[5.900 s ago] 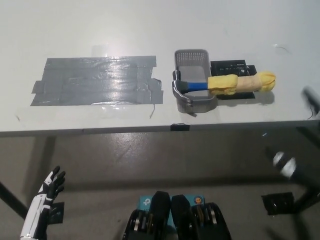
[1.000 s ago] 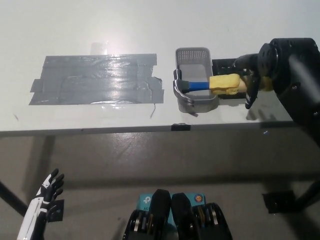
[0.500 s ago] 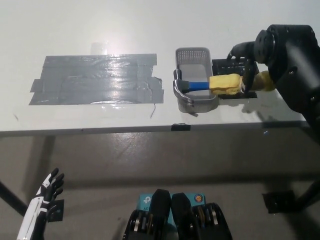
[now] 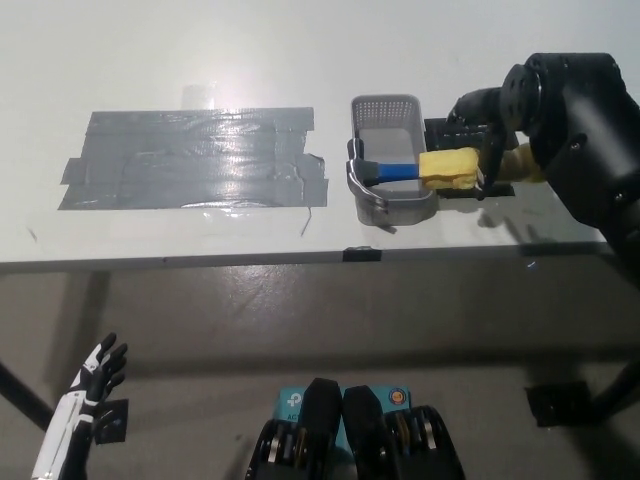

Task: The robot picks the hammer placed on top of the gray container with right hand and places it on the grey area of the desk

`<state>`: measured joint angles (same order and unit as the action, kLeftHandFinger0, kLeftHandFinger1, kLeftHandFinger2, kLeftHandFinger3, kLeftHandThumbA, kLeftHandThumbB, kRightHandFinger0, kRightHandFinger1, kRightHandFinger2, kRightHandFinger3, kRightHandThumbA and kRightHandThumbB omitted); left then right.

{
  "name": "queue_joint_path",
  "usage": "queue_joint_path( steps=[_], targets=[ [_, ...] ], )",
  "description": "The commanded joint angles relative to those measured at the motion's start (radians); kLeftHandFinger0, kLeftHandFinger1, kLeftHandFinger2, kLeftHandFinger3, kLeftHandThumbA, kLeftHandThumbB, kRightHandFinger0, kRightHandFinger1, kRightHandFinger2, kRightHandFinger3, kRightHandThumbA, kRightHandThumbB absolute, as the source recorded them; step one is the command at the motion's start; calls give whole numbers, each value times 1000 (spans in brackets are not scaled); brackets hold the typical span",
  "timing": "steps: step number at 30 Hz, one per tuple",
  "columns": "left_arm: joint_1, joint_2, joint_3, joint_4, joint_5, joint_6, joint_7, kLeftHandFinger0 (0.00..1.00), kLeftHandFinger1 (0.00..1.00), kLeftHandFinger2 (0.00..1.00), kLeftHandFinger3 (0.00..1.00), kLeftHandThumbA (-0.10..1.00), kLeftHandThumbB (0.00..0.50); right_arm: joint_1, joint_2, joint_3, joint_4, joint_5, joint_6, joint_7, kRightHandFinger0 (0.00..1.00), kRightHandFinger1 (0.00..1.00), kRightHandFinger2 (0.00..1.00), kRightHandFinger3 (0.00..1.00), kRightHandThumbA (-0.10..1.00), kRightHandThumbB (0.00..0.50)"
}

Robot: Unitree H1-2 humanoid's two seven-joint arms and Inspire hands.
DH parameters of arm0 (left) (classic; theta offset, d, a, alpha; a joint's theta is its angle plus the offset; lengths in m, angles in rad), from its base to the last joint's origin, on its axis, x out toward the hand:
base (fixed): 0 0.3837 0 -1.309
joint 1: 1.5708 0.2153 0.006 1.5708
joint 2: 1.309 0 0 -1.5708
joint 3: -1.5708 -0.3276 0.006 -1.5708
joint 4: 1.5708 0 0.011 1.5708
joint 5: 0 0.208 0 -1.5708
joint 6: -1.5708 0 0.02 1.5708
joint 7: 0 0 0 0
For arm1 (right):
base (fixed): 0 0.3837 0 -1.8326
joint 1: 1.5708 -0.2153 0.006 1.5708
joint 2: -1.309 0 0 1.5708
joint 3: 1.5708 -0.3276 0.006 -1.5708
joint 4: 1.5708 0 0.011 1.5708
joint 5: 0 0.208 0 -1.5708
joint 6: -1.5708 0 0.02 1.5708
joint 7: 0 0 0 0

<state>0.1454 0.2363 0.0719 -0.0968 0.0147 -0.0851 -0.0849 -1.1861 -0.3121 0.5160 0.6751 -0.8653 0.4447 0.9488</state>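
Lab or workshop: taped white desk [image 4: 150, 60], bare concrete floor [image 4: 300, 320].

desk [image 4: 150, 50]: smooth, pale, faintly glossy, glare at 12 o'clock of the tape. grey area [image 4: 190, 160]: strips of shiny, wrinkled duct tape. gray container [image 4: 388, 125]: matt plastic, perforated mesh rim. hammer [image 4: 420, 170]: bright metal head, blue glossy shaft, handle wrapped in soft yellow foam-like padding. right hand [image 4: 485, 135]: matt black. left hand [image 4: 85, 405]: glossy white plastic shell.

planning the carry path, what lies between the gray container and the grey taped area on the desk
Head view: only bare white desk between the gray container and the grey taped area; nothing stands there.
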Motion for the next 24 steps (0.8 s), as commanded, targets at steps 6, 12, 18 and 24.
queue_joint_path(
  steps=[6,12,18,24],
  targets=[
    [-8,17,9,-35,7,-5,-2,1000,1000,1000,1000,1000,348,-69,15,5,59,38,-9,-58,1000,1000,1000,1000,1000,377],
    [-11,20,12,-33,1,-7,-5,1000,1000,1000,1000,1000,359,-77,23,32,95,40,-45,-75,1000,1000,1000,1000,1000,387],
    [-8,19,11,-50,10,6,-1,1000,1000,1000,1000,1000,348,-80,34,25,127,60,-51,-89,1000,1000,1000,1000,1000,369],
    [-13,18,13,-40,14,-4,2,1000,1000,1000,1000,1000,360,-89,49,19,147,62,-33,-126,1000,1000,1000,1000,1000,395]
  ],
)
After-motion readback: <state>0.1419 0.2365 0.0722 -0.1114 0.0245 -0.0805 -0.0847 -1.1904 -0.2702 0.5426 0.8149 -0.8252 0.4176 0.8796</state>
